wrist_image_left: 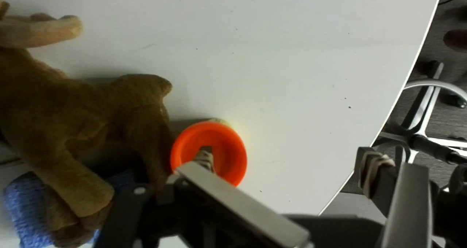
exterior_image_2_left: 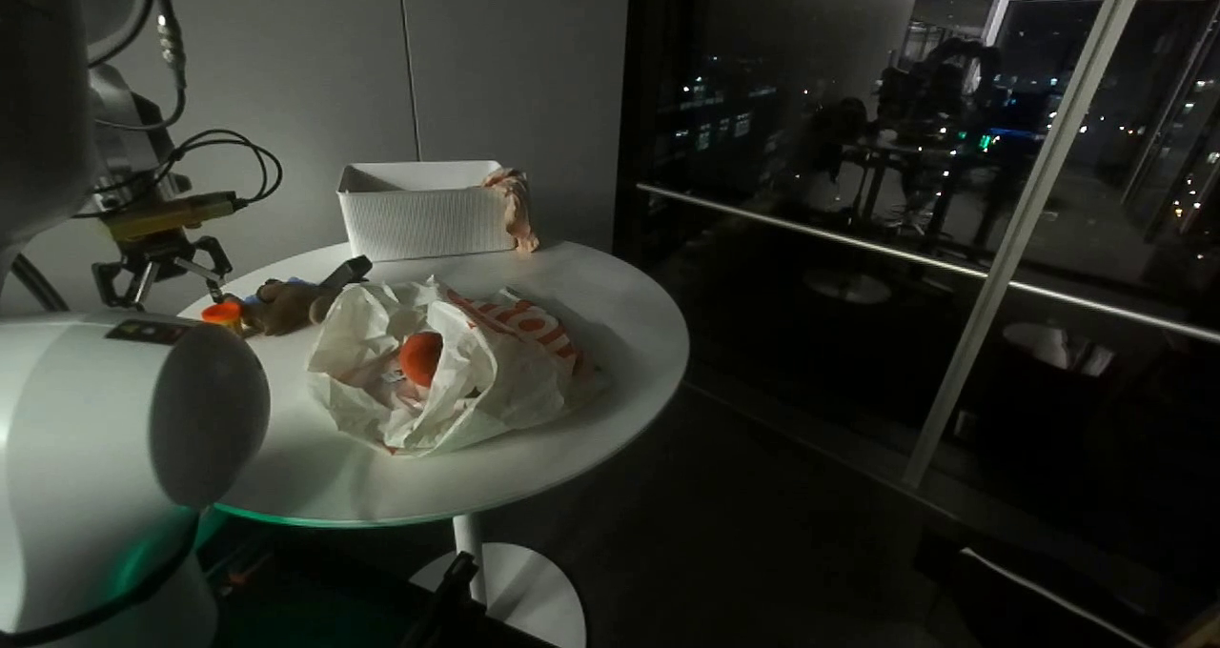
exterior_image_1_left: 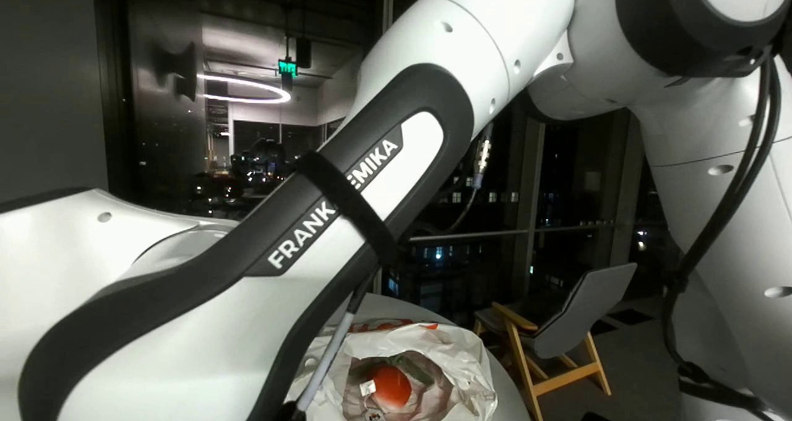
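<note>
White letters (exterior_image_1_left: 301,235) on the robot arm (exterior_image_1_left: 416,151) read "FRANK" and "EMIKA"; red lettering (exterior_image_2_left: 529,326) on the bag (exterior_image_2_left: 515,381) is illegible.

Robot arm (exterior_image_1_left: 414,155), red object (exterior_image_1_left: 393,387) in bag (exterior_image_1_left: 408,339), chair (exterior_image_1_left: 585,312)

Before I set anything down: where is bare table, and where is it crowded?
Free: the tabletop from orange-topped container to table edge in the wrist view; also the stretch right of the white bag in an exterior view. Crowded: container and brown plush toy sit close together, near the open gripper.
</note>
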### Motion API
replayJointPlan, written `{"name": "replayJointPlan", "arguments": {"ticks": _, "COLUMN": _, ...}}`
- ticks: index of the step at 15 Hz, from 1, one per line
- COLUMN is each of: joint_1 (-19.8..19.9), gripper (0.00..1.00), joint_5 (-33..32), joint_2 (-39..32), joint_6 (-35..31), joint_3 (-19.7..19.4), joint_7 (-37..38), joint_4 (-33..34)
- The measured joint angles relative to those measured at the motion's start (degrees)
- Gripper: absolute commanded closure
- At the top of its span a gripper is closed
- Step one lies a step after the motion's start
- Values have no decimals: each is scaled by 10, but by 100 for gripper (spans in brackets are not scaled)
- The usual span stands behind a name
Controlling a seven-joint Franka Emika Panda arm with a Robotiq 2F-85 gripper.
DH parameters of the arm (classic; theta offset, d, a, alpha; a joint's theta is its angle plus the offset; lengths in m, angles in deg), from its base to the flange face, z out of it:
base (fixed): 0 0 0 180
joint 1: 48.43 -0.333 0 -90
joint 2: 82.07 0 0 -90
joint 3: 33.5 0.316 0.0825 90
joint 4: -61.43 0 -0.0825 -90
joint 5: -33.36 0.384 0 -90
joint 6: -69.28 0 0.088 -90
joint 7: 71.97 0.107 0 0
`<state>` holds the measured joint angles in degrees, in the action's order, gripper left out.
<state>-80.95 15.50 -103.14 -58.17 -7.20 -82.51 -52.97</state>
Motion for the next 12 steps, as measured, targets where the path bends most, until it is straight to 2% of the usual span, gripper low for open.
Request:
{"name": "replayJointPlan", "arguments": {"ticks": 4, "joint_1": -1, "gripper": 0, "joint_5": -21, "joint_2": 23, "joint_6": -7, "joint_3": -2, "joint_7": 7, "joint_4": -18}}
{"name": "replayJointPlan", "arguments": {"ticks": 9, "joint_1": 1, "gripper": 0, "joint_5": -25, "joint_2": 13, "joint_6": -26, "joint_3": -16, "joint_7": 1, "joint_4": -25}}
{"name": "replayJointPlan", "arguments": {"ticks": 12, "joint_1": 0, "gripper": 0, "joint_5": -51, "joint_2": 0, "joint_6": -41, "joint_3": -24, "joint_7": 0, "joint_4": -23}}
